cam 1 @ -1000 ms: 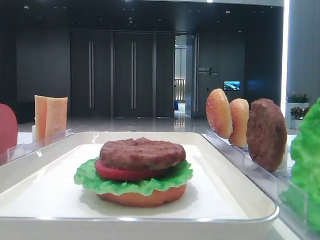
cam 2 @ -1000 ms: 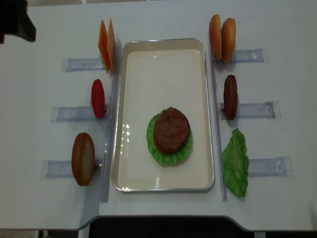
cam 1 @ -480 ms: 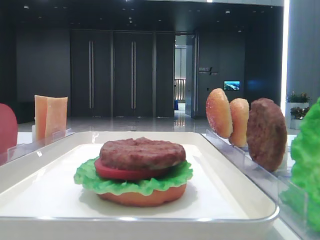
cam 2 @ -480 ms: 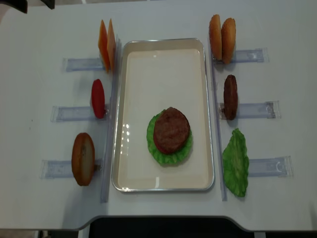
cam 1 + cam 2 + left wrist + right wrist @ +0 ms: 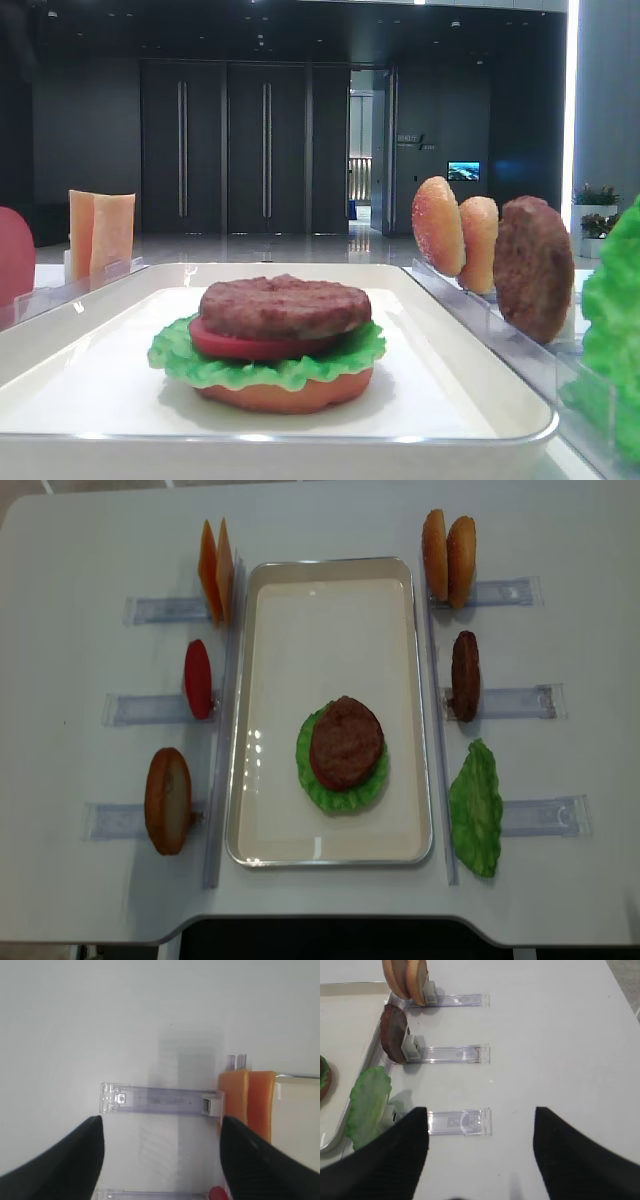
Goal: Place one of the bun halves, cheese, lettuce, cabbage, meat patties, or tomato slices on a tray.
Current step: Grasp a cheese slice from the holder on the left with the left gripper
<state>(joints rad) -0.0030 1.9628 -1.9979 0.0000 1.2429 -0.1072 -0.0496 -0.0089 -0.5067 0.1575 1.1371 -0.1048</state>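
Cheese (image 5: 216, 570) slices stand upright in a clear rack left of the tray (image 5: 331, 595), the left gripper (image 5: 161, 1150) hovering above with fingers (image 5: 75, 1155) spread wide, holding nothing. Centre, a patty (image 5: 346, 742) tops tomato, lettuce (image 5: 343, 793) and bun base on the tray. Right, the right gripper (image 5: 481, 1150) hangs wide and empty over the worktop (image 5: 80, 660).

Both hands' fingertips run off the wrist views' bottom edges; the stack (image 5: 345, 745) shows its bun base.
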